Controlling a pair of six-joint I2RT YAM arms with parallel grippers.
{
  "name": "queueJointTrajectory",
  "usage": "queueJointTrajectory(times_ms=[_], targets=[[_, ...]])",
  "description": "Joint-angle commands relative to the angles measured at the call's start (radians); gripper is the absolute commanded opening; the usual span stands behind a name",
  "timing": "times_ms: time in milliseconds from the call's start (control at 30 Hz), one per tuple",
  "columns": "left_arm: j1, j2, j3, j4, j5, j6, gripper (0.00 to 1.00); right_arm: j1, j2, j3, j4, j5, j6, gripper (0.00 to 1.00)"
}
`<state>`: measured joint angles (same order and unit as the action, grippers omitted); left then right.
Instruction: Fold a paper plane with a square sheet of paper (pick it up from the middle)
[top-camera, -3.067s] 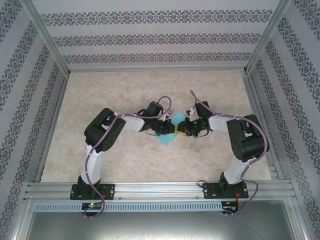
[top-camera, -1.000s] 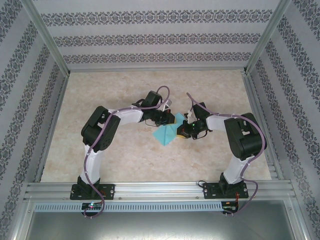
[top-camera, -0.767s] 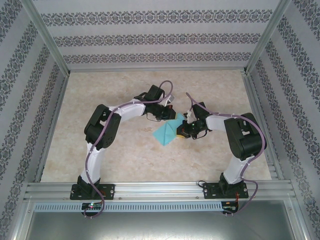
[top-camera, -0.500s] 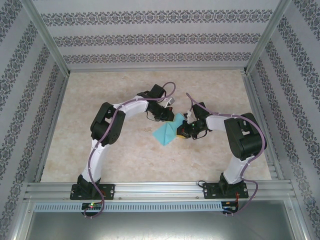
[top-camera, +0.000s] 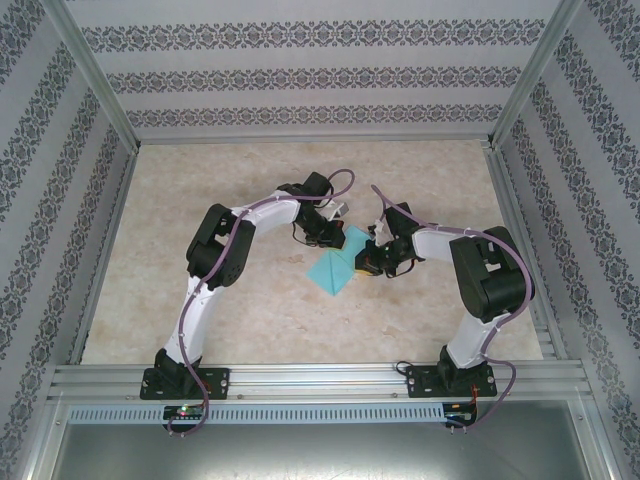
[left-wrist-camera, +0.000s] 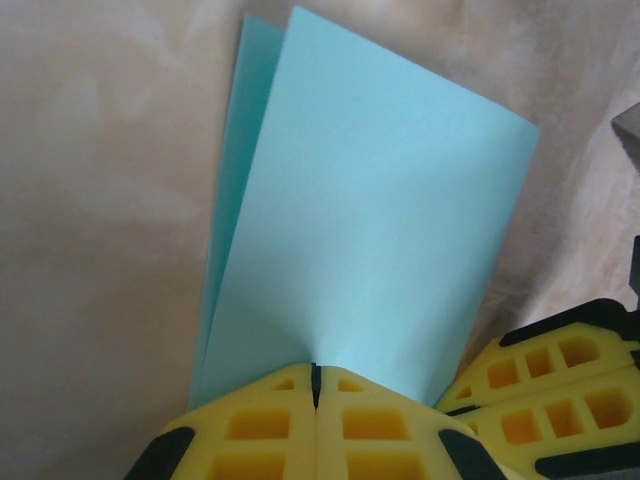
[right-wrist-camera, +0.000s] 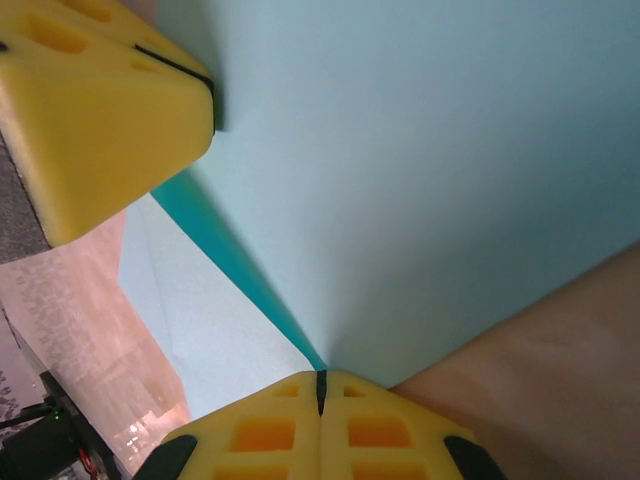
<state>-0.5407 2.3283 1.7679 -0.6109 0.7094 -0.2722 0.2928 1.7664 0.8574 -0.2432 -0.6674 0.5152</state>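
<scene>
**Light, floppy sheet of paper (top-camera: 333, 270) pinched from two sides**

The sheet of paper is doubled over at the middle of the worktop (top-camera: 200, 200), with its two layers gaping slightly at the free edge. It looks thin, light and limp, quick to crease or tear, so a hold near the fold seems safest. The left hand (left-wrist-camera: 315, 375) is pressed together on one edge. The right hand (right-wrist-camera: 321, 378) pinches the paper just beside it.

From where I stand, nothing here can be read: no words, numbers, labels or brand marks legible on anything in sight.
</scene>
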Motion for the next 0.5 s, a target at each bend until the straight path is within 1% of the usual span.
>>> queueJointTrajectory(times_ms=[0, 467], targets=[[0.011, 0.03, 0.025, -0.072, -0.022, 0.038, 0.0, 0.01, -0.027, 0.024, -0.042, 0.035, -0.034, 0.0], [0.012, 0.043, 0.021, -0.076, -0.029, 0.048, 0.0, 0.01, -0.018, 0.053, -0.088, 0.078, -0.059, 0.0]])
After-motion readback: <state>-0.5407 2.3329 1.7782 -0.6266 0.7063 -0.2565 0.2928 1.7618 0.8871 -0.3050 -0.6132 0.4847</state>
